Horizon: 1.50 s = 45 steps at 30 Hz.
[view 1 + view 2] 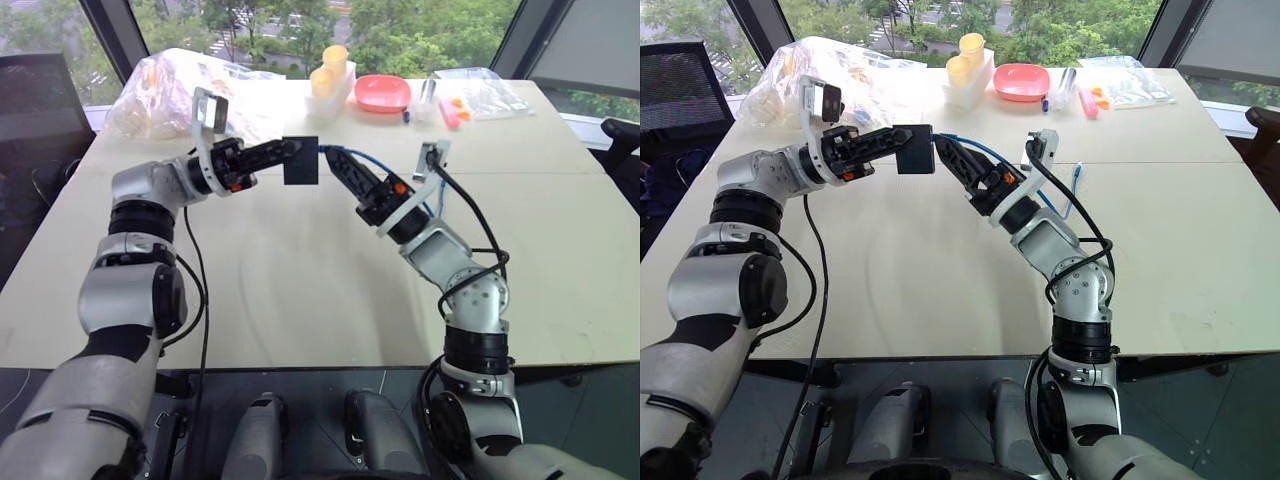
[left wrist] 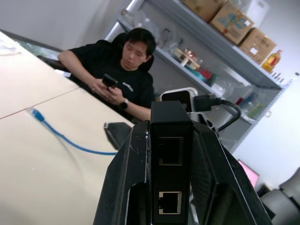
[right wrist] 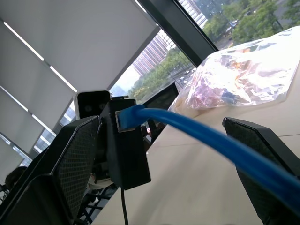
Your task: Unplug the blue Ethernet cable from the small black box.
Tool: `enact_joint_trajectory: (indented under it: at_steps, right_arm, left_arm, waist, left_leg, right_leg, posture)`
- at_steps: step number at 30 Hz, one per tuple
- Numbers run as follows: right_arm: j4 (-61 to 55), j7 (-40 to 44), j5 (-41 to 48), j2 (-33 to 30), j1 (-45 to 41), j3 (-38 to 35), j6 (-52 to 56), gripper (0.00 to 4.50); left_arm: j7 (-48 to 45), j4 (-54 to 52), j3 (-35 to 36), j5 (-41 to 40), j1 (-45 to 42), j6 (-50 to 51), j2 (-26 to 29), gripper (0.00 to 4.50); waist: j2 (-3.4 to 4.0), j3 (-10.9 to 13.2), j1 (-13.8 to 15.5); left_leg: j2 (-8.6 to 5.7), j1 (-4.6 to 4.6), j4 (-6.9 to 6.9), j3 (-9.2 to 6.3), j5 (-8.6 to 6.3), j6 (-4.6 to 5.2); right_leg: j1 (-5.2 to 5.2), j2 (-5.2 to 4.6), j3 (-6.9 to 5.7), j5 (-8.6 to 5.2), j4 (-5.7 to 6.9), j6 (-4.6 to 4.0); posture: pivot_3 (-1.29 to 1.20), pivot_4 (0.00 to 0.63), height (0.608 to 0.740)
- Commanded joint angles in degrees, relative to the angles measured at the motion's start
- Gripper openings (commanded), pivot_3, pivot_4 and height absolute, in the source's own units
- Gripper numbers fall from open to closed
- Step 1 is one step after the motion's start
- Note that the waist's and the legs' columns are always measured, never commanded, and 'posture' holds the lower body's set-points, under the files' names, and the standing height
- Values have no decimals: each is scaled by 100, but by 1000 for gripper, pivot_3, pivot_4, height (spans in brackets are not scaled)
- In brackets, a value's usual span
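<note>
Holding the small matte-black plastic box [image 1: 300,160] clamped in the left gripper [image 1: 283,152], the wide-open right gripper [image 1: 335,166] straddles the still-plugged thin bright-blue Ethernet cable [image 3: 206,136], needing closure and a pull.

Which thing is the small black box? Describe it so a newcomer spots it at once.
Start at the big cream table; above its middle the two arms meet. The small black box is held up there, clamped in the left gripper. Unlike the tapered black fingers, it is flat and square, with the blue Ethernet cable plugged in.
</note>
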Motion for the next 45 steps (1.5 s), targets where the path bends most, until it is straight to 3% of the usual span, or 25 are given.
enact_joint_trajectory:
  at_steps: [1,24,27,33,35,45]
  right_arm:
    - [-84,37,41,21,-145,23,-86,4380]
    - [-29,89,20,90,-153,161,-185,4380]
    - [-10,111,-25,92,-152,191,-230,3576]
    - [51,172,-78,84,-142,282,-206,652]
    - [71,186,-41,103,-152,276,-201,47]
    - [188,-100,303,159,-158,-161,-252,47]
  left_arm:
    - [-46,-316,24,-185,33,119,53,532]
    - [-39,-588,-41,-353,157,375,-15,532]
    - [-65,-705,-87,-375,225,446,-25,532]
    - [-34,-829,-119,-438,300,547,-44,532]
    - [-9,-820,-102,-466,297,584,-46,532]
    - [568,-363,356,-604,102,325,77,532]
  waist:
    - [0,0,1]
    - [0,0,1]
    - [0,0,-2]
    - [0,0,0]
    - [0,0,1]
    - [0,0,6]
  left_leg:
    - [0,0,0,0,0,0]
    - [0,0,0,0,0,0]
    - [0,0,-1,0,0,0]
    - [0,0,-1,-1,0,0]
    - [0,0,-1,-1,0,0]
    - [0,0,-1,0,0,0]
  right_leg:
    - [0,0,0,0,0,0]
    - [0,0,0,0,-1,0]
    - [0,0,0,0,-1,0]
    - [0,0,0,0,-1,-1]
    - [0,0,0,0,-2,-1]
    - [0,-1,0,0,-3,0]
  posture:
    - [0,150,740]
    - [0,150,740]
    - [0,150,740]
    - [0,150,740]
    - [0,150,740]
    - [0,150,740]
